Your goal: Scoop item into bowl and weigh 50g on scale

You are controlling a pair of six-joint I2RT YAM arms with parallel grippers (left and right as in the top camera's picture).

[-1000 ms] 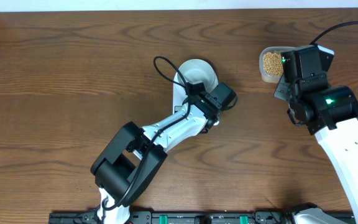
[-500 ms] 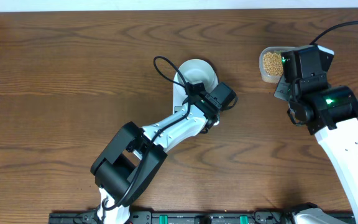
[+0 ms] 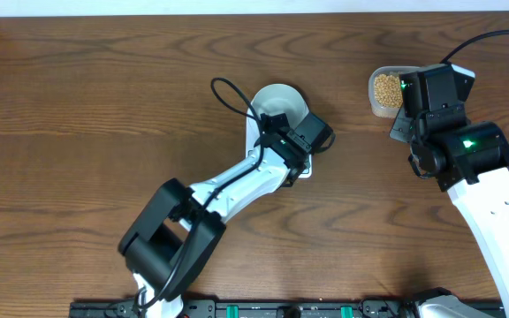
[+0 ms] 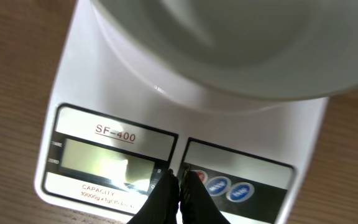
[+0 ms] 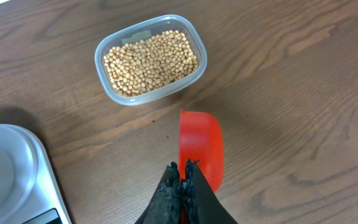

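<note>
— While the bowl [image 4: 229,56] sits on the scale [image 4: 98,93], where's the left gripper [image 4: 178,186]?
— Pinched shut by the red button [image 4: 196,177] (tips together). The right gripper [image 5: 182,180] clamps a red scoop [image 5: 201,146] beside the beans [image 5: 151,61] in their tub [image 5: 102,79].

Left arm [image 3: 232,187] extended forward, left gripper [image 4: 178,186] fingertips pressed together, right gripper [image 5: 183,175] pinched on red scoop [image 5: 201,146].

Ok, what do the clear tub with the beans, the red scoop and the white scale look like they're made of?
Clear rounded-rectangular tub: thin transparent plastic, probably; the pale-tan beans show through its wall.
Red scoop: likely moulded plastic; uniform colour, smooth dull sheen.
Flat white scale: glossy hard plastic, by its soft reflections.
</note>
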